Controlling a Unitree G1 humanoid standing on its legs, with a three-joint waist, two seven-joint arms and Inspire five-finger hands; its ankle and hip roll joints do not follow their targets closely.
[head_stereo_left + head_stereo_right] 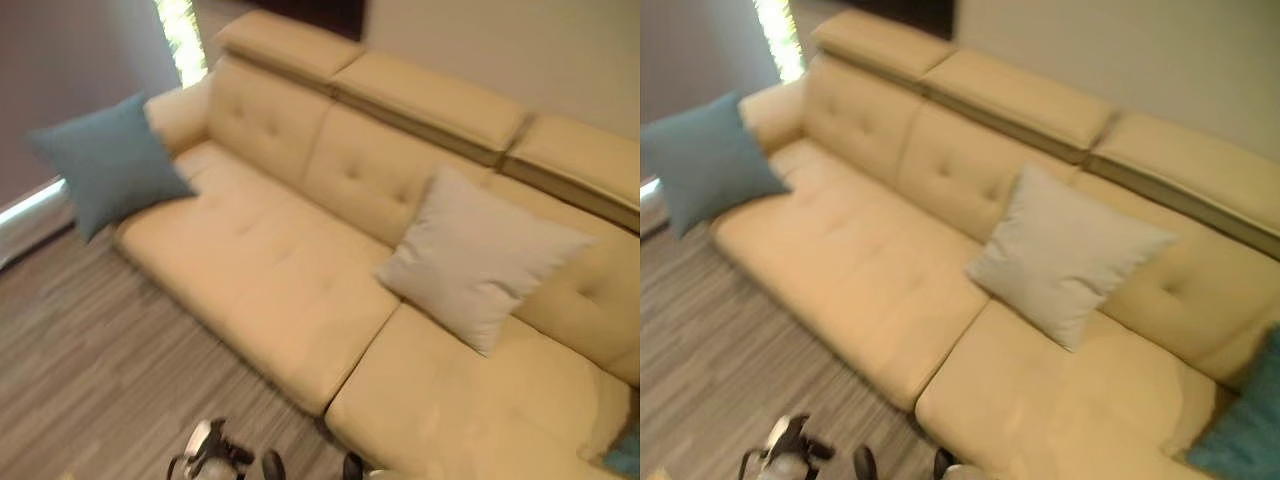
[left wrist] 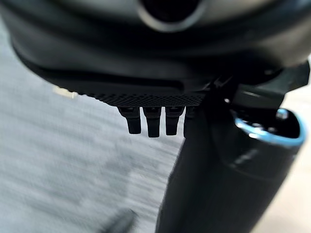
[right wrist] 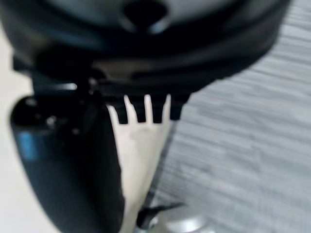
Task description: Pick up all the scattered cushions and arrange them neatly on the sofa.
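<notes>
A blue-grey cushion (image 1: 110,165) leans at the left end of the cream sofa (image 1: 270,270), by the armrest and overhanging the seat edge. A pale grey cushion (image 1: 480,255) stands tilted against the backrest near the middle. A teal cushion (image 1: 1245,430) sits in the far right corner of the seat, partly cut off. My left hand (image 2: 151,121) hangs over the grey floor with relaxed fingers, holding nothing. My right hand (image 3: 141,114) hangs beside the sofa's front edge (image 3: 141,145), fingers straight, nothing in it.
Grey wood-striped floor (image 1: 90,370) spreads in front of the sofa. A plain wall (image 1: 520,50) runs behind the backrest. A bright window strip (image 1: 180,35) shows past the left armrest.
</notes>
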